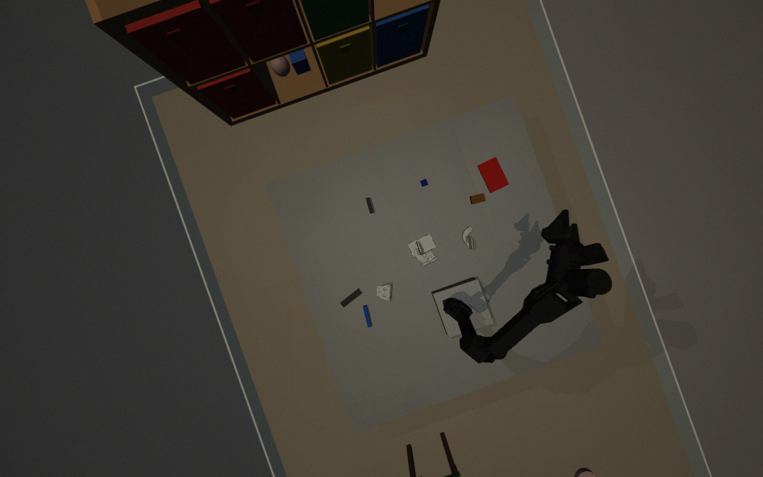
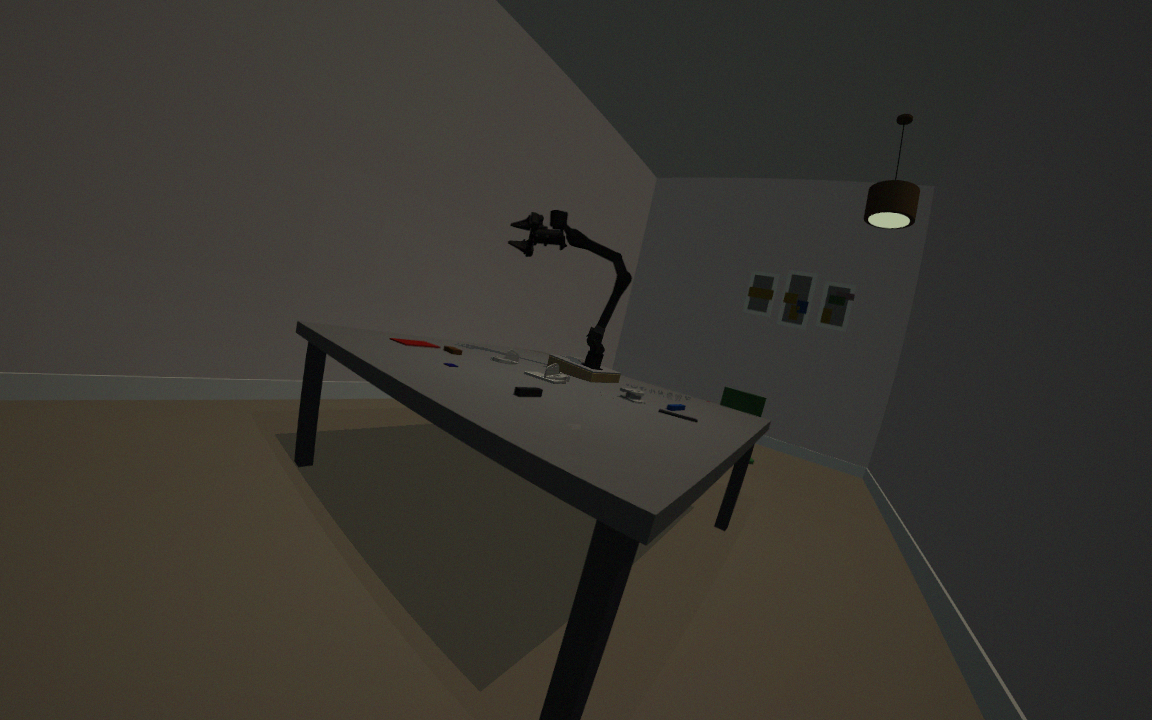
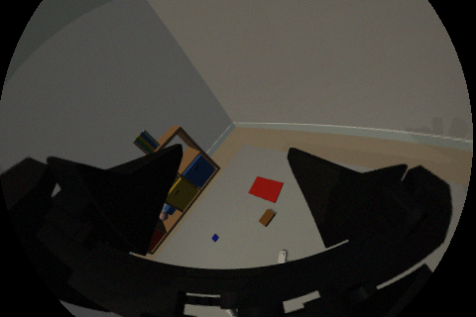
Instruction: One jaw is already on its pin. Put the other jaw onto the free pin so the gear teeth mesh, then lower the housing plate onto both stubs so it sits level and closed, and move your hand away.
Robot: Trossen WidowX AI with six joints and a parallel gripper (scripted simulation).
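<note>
My gripper point(image 1: 579, 230) point(image 2: 511, 232) point(image 3: 237, 152) is open and empty, high above the table and far from the parts. A pale base assembly point(image 1: 426, 242) point(image 2: 547, 376) lies mid-table with a jaw-like part on it; its pins and any gear teeth are too small to tell. A separate pale curved jaw point(image 1: 467, 236) point(image 2: 506, 360) point(image 3: 283, 257) lies on the table, apart from the assembly. A small pale plate with holes point(image 1: 384, 291) point(image 2: 632, 395), seemingly the housing plate, lies apart on the other side of the assembly.
A red sheet point(image 1: 493, 175) point(image 2: 413, 342) point(image 3: 266, 189), an orange-brown block point(image 1: 477, 199) point(image 3: 267, 217) and a small blue square point(image 1: 424, 182) point(image 3: 215, 238) lie toward one end. Dark bars point(image 1: 369, 205) point(image 1: 351, 297) and a blue bar point(image 1: 367, 316) lie elsewhere. The arm stands on a low plinth point(image 2: 602, 376).
</note>
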